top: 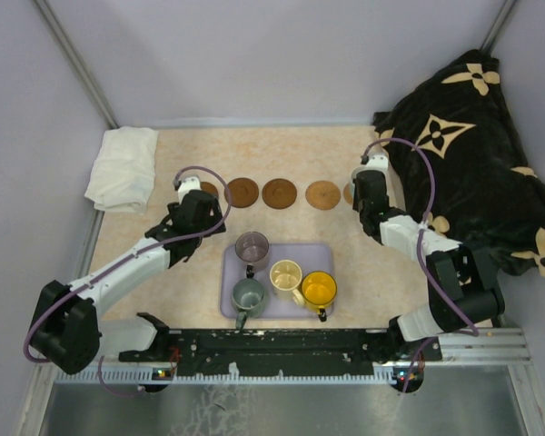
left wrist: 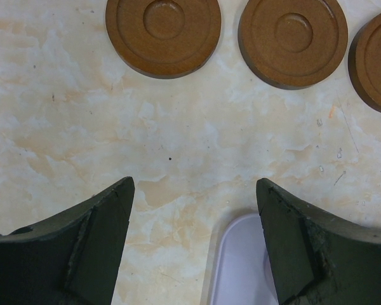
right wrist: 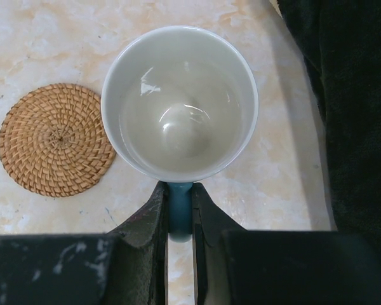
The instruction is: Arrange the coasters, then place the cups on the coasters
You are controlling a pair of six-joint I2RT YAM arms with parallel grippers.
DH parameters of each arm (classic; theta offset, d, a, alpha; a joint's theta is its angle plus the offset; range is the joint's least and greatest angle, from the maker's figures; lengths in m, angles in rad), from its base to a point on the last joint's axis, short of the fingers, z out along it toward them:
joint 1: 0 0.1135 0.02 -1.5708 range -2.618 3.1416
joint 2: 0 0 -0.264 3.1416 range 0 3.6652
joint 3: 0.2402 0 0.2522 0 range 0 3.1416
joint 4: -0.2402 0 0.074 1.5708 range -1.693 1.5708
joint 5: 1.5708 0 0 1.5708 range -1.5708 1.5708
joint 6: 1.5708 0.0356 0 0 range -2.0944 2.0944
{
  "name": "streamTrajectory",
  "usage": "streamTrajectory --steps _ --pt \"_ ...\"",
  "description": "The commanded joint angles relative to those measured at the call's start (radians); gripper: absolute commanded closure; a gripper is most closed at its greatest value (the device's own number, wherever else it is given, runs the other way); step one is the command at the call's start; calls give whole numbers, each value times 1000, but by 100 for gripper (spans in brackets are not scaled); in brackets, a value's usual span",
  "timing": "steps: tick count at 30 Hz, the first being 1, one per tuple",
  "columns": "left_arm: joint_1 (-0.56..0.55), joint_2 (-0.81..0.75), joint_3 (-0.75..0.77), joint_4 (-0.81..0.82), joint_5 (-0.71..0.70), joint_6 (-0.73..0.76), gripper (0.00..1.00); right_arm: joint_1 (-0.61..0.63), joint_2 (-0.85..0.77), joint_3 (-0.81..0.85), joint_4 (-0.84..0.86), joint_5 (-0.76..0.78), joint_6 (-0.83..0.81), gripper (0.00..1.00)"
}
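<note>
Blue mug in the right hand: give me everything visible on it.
The mug is seen from above in the right wrist view: round, glossy white inside, ceramic-looking, empty, upright. Its blue handle points toward the camera and is pinched between the shut fingers of the right hand. It is beside a woven coaster, not on it, above the marbled table. Whether it rests on the table or is lifted can't be told.
</note>
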Motion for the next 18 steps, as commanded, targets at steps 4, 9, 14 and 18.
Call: streamTrajectory --steps 4,9,14,18 --pt "8 12 -6 28 15 1 17 -9 -86 41 169 35 -31 100" --pt "7 18 -8 31 22 -4 17 -10 -85 44 170 39 -35 100" --pt "7 22 -6 34 21 1 17 -9 -72 26 196 37 -34 100" --pt "8 30 -7 36 20 4 17 -9 -61 15 229 38 -39 100"
